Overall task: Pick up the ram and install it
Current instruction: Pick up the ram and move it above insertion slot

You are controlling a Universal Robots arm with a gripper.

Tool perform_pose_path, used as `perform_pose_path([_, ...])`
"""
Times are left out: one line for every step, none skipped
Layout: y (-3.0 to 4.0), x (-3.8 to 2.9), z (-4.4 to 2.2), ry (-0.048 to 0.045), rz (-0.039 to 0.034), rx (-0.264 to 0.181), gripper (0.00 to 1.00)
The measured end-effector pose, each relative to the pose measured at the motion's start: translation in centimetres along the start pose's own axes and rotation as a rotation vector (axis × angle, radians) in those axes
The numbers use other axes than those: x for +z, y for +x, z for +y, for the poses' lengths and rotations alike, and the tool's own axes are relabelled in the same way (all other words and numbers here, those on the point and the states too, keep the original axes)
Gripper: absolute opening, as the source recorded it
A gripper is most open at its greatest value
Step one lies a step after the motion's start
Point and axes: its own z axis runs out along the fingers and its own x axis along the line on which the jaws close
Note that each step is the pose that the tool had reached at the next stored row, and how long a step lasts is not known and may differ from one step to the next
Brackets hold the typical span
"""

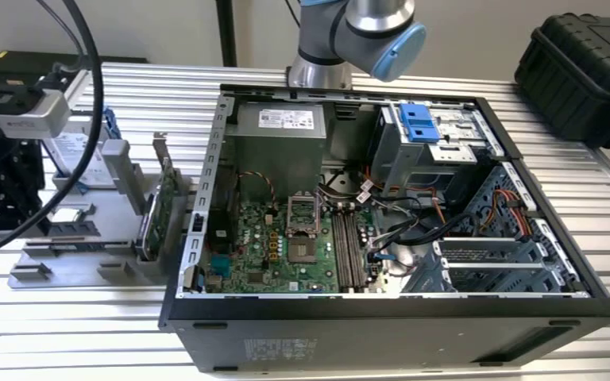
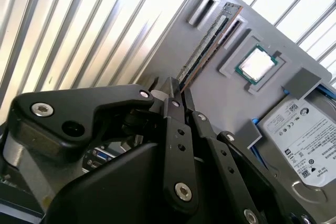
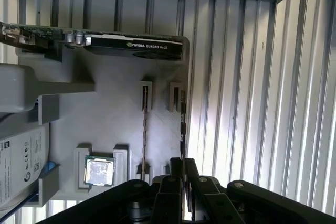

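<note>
Step in hand: the pick-up, ram already lifted out; install not begun. The gripper (image 2: 177,92) hangs over the grey fixture (image 2: 210,111), nose down at one end of the ram (image 2: 207,48). The ram is held long edge down, clear above its end holders. It runs straight ahead from the tool toward the fixture's far edge. The jaws stand nearly together with the stick's near end between them. I can make out no gap on either side, so I log it as clamped on the ram, already lifted. Off to one side of the tool the processor chip (image 2: 257,66) lies in its square pocket, and past that the hard drive (image 2: 304,140). The expansion card (image 3: 131,43) stands ahead of the tool along the far edge. The neighbouring slot (image 3: 144,129), on the processor side of the ram, shows a thin edge too; stick or bare groove, cannot tell. In the exterior view the open computer case (image 1: 390,317) sits well apart from the tool, on the exterior view's right of the fixture. The memory slots (image 1: 349,246) on its board look unfilled. Judgement: the next move calls for carrying the ram to the computer case, with the grip kept square. The board is thin and held by one end, so any tilt could let it slip.
</note>
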Motion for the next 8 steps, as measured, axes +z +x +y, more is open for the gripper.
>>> perform_pose_path([0.0, -0.06, 0.0, 0.0, 0.0, 0.0, 0.0])
perform_pose_path([-0.01, -0.13, 0.0, 0.0, 0.0, 0.0, 0.0])
perform_pose_path([-0.01, -0.19, 0.0, 0.0, 0.0, 0.0, 0.0])
perform_pose_path([-0.01, -0.25, 0.0, 0.0, 0.0, 0.0, 0.0])
perform_pose_path([-0.02, -0.31, 0.0, 0.0, 0.0, 0.0, 0.0])
perform_pose_path([-0.02, -0.37, 0.0, 0.0, 0.0001, 0.0, 0.0])
perform_pose_path([-0.02, -0.43, 0.0, -0.0001, 0.0001, 0.0, 0.0])
perform_pose_path([-0.03, -0.49, 0.0, 0.0, 0.0001, 0.0, 0.0])
